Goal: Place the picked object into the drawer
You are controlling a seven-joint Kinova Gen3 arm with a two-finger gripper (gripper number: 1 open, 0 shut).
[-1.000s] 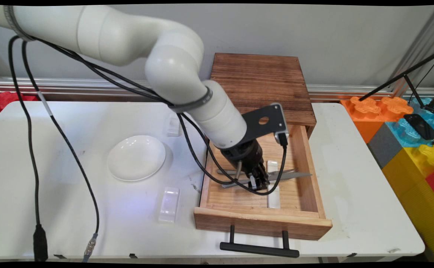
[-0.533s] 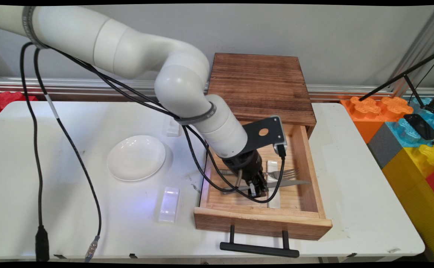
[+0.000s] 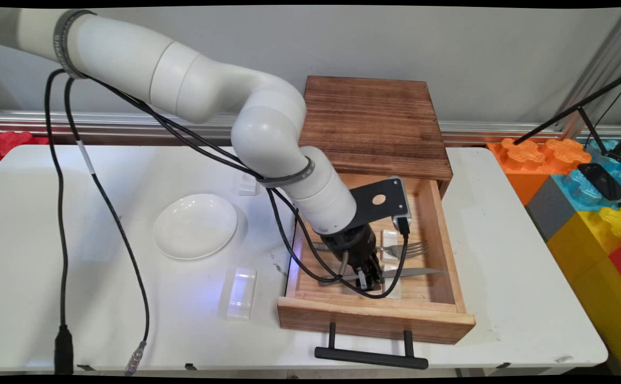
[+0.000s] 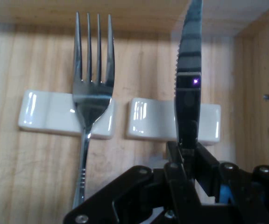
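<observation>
My gripper [image 3: 371, 277] is down inside the open wooden drawer [image 3: 374, 317], shut on a silver knife [image 3: 417, 272]. In the hand view the serrated knife [image 4: 188, 84] runs straight out from the gripper [image 4: 188, 161], its blade crossing the right one of two white ceramic rests [image 4: 148, 119]. A fork [image 4: 92, 93] lies beside it with its neck on the left rest [image 4: 41, 114]. From the main view the fork [image 3: 411, 248] sits just behind the knife, tines pointing right. I cannot tell whether the knife touches its rest.
The drawer sticks out of a dark wooden cabinet [image 3: 369, 117] and has a black handle [image 3: 371, 357] at the front. On the table to the left are a white plate [image 3: 194, 225] and two more white rests [image 3: 241, 293] [image 3: 247, 184]. Black cables hang from the arm.
The gripper has carried the knife towards the drawer's front, away from the fork, and lower. The fork and the rests have stayed put.
</observation>
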